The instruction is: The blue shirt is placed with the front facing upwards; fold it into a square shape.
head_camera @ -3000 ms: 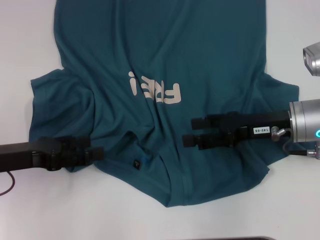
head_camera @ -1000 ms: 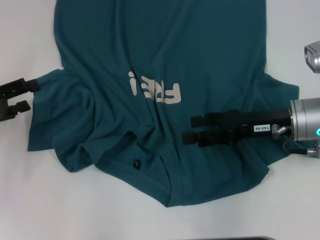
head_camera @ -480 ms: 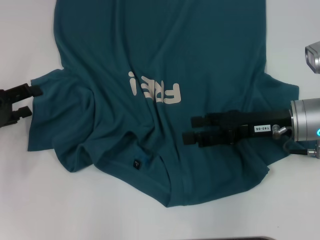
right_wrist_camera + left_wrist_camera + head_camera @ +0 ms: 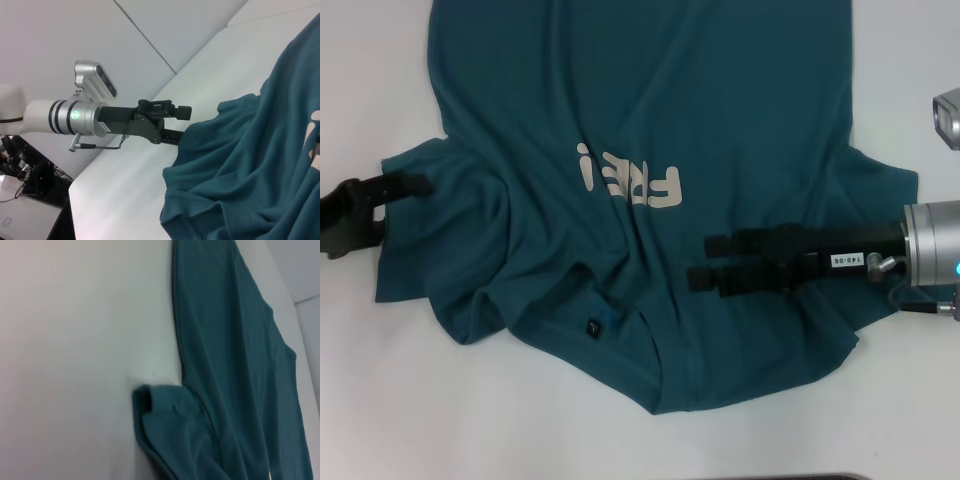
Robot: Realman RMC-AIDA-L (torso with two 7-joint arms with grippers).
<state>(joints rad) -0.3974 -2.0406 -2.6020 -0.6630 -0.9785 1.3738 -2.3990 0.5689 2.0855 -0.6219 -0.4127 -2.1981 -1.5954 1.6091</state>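
Blue shirt (image 4: pixel 650 160) lies front up on the white worktop (image 4: pixel 400 400), rumpled, "FREE!" lettering (image 4: pixel 626 180) reading upside down from my head camera, neck tag (image 4: pixel 593 326) near the collar edge closest to me. My left gripper (image 4: pixel 405 200) sits at the left sleeve edge, fingers spread apart, upper fingertip over the cloth. My right gripper (image 4: pixel 705 262) hovers over the chest just below the lettering, fingers apart, gripping nothing.

Head view: downward over the table (image 4: pixel 360 400). Wrist views: low, oblique, close. Shared: blue shirt (image 4: pixel 720 120) sleeve edge.
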